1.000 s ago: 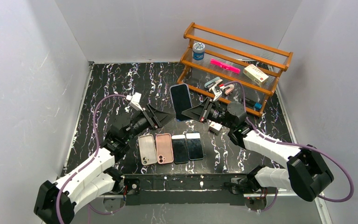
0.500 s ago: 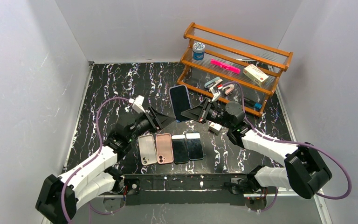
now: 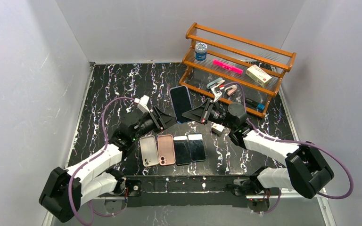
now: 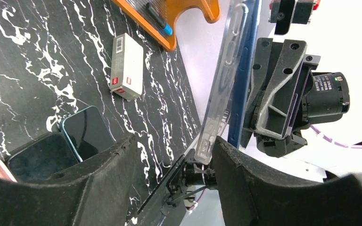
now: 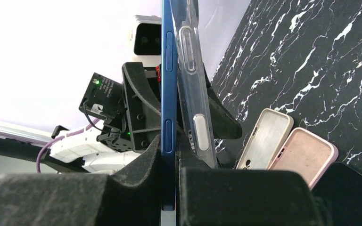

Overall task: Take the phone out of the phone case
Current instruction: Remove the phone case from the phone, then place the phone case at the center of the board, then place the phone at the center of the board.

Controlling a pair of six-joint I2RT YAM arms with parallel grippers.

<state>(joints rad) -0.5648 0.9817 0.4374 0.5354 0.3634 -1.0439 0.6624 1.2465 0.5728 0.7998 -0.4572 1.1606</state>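
A blue phone [image 3: 181, 102] is held upright above the table's middle. In the right wrist view my right gripper [image 5: 169, 165] is shut on the phone's lower edge [image 5: 168, 94]. The clear case [image 5: 193, 84] leans away from the phone's back, parted at the bottom. My left gripper [image 3: 162, 120] is open, just left of the phone. In the left wrist view the clear case [image 4: 224, 80] stands beside the blue phone [image 4: 245, 70]. The case's lower end rests against my right finger [image 4: 264, 179]. The left finger [image 4: 85, 183] stays well apart.
A grey case [image 3: 149, 150], a pink case [image 3: 166, 149] and two bare phones [image 3: 189, 148] lie in a row near the front edge. A small white box [image 3: 218, 128] lies by the right arm. A wooden rack [image 3: 238, 52] with small items stands at the back right.
My left arm has moved down. The phone and my right gripper have shifted slightly left.
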